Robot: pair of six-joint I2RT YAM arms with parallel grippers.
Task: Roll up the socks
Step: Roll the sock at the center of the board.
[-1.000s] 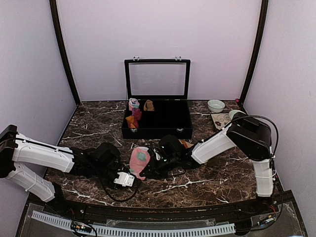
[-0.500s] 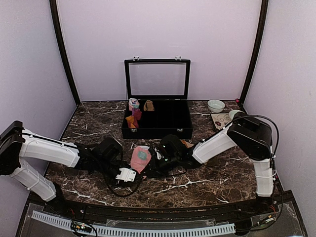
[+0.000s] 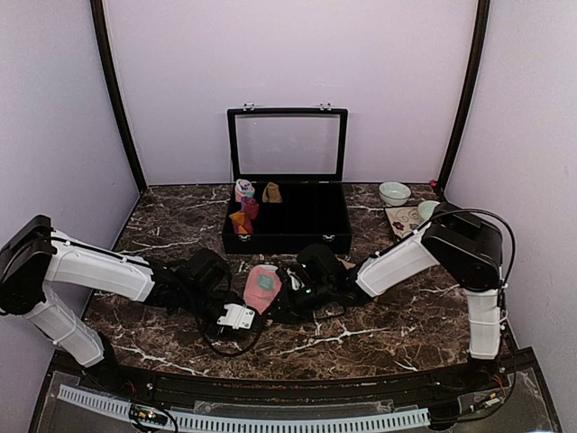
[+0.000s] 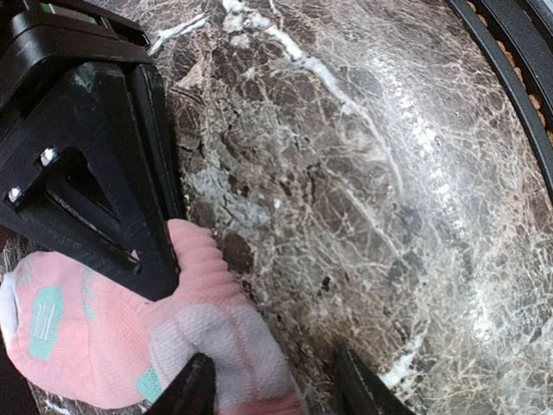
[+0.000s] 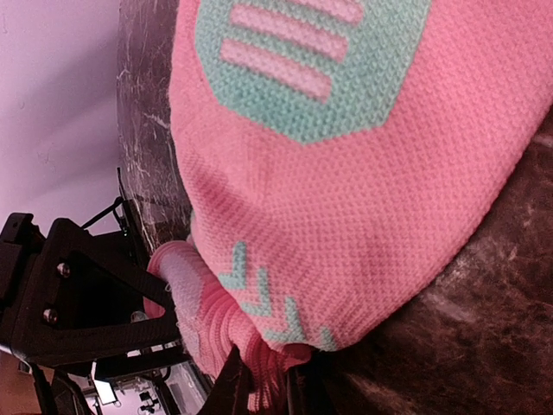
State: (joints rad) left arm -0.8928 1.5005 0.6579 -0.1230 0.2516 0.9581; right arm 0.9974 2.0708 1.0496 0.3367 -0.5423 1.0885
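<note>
The pink sock [image 3: 261,289] with mint pattern lies bunched on the marble table, between my two grippers. My right gripper [image 5: 268,391] is shut on its ribbed pink cuff [image 5: 216,337], and the sock's body [image 5: 346,156] fills that wrist view. My left gripper [image 4: 276,393] stands open low over the table. The sock's white patch [image 4: 220,341] lies between its fingers, against the left one, with a gap to the other. In the top view the left gripper [image 3: 238,316] sits just left of the sock and the right gripper [image 3: 281,302] just right of it. A scrap of red-brown fabric [image 3: 342,263] peeks out behind the right arm.
A black case [image 3: 335,221] with its lid raised stands at the back centre, small rolled bundles [image 3: 245,206] in its left compartments. A white bowl [image 3: 394,192] and a patterned card [image 3: 403,218] sit at the back right. The table's front rail [image 4: 518,52] runs close by the left gripper.
My left arm has slid right, up to the pink sock, and its jaws have widened a little. The sock and the right gripper have shifted slightly right.
</note>
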